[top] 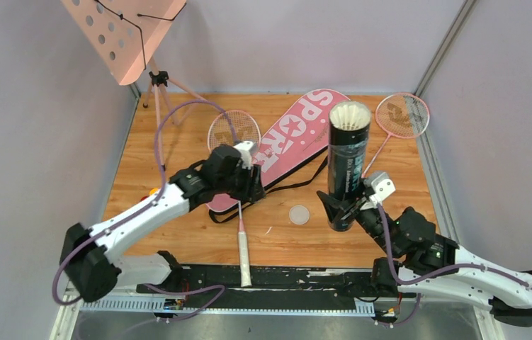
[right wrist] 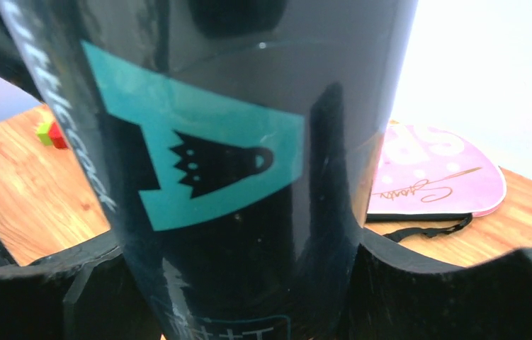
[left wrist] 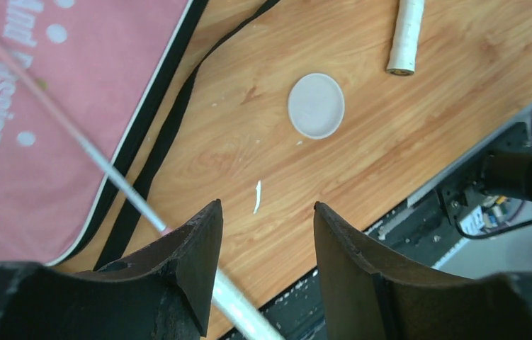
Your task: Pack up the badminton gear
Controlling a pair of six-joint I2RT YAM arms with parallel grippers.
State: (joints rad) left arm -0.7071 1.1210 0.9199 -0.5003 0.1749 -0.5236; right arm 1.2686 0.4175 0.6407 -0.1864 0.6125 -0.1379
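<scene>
The black tube (top: 348,166) is held upright in the air right of centre, its open top filled with white shuttlecocks (top: 350,113). My right gripper (top: 341,211) is shut on its lower part; in the right wrist view the tube (right wrist: 213,163) fills the space between the fingers (right wrist: 447,283). One racket (top: 234,131) lies partly on the pink "SPORT" bag (top: 298,134), its white handle (top: 244,255) reaching the near rail. My left gripper (top: 251,188) hovers open over its shaft (left wrist: 107,166), which passes under the left finger (left wrist: 185,262). The second racket (top: 402,115) lies at the back right.
The tube's round pale lid (top: 299,214) lies flat between the arms, also in the left wrist view (left wrist: 316,105). A second white handle end (left wrist: 403,42) lies beyond it. The pink perforated music stand (top: 125,32) stands at the back left. Small coloured blocks (right wrist: 50,132) sit at the left.
</scene>
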